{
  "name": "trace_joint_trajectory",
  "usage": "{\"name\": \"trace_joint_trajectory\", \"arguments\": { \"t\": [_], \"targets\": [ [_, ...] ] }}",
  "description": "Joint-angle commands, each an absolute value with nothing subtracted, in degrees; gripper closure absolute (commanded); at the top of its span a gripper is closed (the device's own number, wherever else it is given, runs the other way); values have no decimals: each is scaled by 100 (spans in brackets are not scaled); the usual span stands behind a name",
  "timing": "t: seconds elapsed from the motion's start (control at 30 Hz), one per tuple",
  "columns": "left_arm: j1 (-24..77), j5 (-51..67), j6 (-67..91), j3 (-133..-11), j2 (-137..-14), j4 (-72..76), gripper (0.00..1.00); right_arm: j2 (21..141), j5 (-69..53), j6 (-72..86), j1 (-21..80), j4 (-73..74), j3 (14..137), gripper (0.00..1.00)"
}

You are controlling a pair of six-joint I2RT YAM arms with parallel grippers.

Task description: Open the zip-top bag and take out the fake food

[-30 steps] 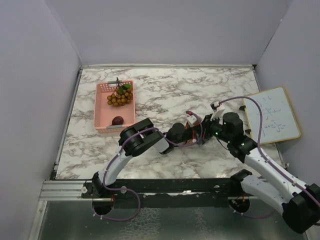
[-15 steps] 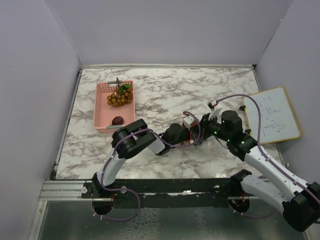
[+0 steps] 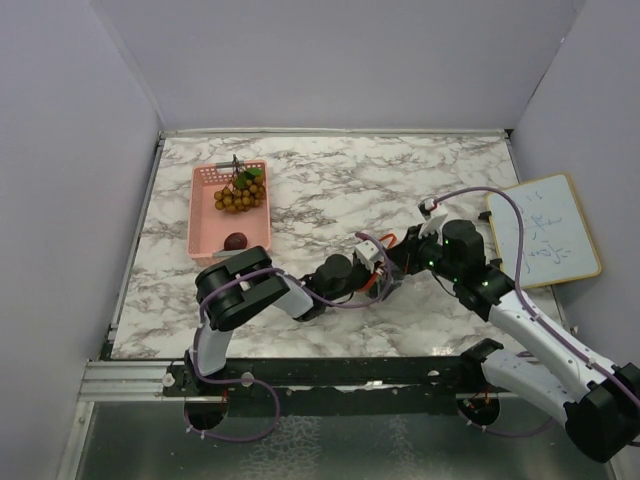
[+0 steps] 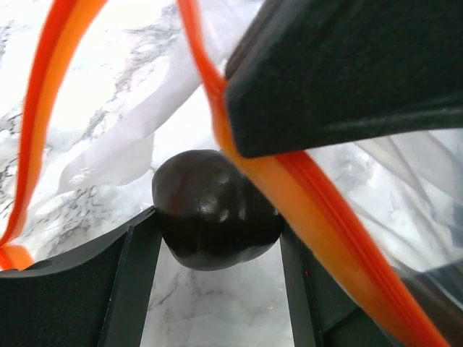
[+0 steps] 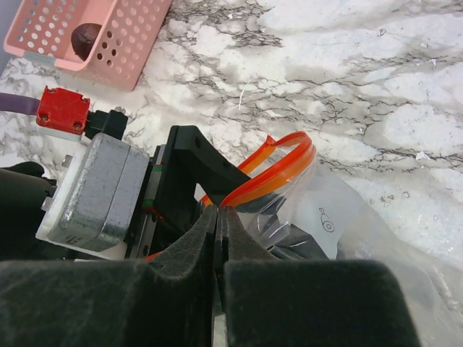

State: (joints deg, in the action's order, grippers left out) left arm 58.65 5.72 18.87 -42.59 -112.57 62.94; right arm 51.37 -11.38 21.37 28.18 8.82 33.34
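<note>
Your left gripper (image 4: 217, 249) slides back to the left, squeezing the dark fruit (image 4: 210, 206) at the mouth of the bag (image 5: 347, 217) on the table (image 3: 450, 180). Your right gripper (image 5: 217, 217) pinches the bag's rim tight. The fruit is almost out.

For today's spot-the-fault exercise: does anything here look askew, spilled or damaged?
Only the whiteboard lies crooked, at the table's right edge. Nothing is spilled; the zip-top bag looks intact, mouth open, with the left tool gripping a dark fruit inside.
</note>
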Motion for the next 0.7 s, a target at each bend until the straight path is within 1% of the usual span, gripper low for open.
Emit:
{"name": "trace_joint_trajectory", "arguments": {
  "t": [0.0,0.1,0.2,0.27,0.37,0.47,0.57,0.67],
  "targets": [
    [5835,118,1777,-4169,-10891,6423,49,4990,-695,2044,2754,853,3303,99],
    [5738,-206,1841,-4175,-10864,6241,49,4744,-808,2013,2753,946,3305,99],
    [5590,-295,2007,-4091,-10808,6422,49,4473,-1052,1978,2755,1160,3254,99],
    [5503,-202,2064,-4127,-10793,6472,49,4243,-1398,2019,2755,1188,3045,99],
    [5493,-178,1913,-4435,-10875,6071,50,3764,-1889,2288,2754,899,2528,99],
    [5494,-144,1934,-4650,-11006,6017,50,3607,-1996,2288,2755,1007,2547,99],
    [5487,-290,1978,-4684,-10977,5962,50,3629,-1862,2210,2760,1369,2807,95],
    [5471,-424,1909,-4648,-10897,5868,50,3437,-1789,2130,2759,1496,2859,95]
  ]
}}
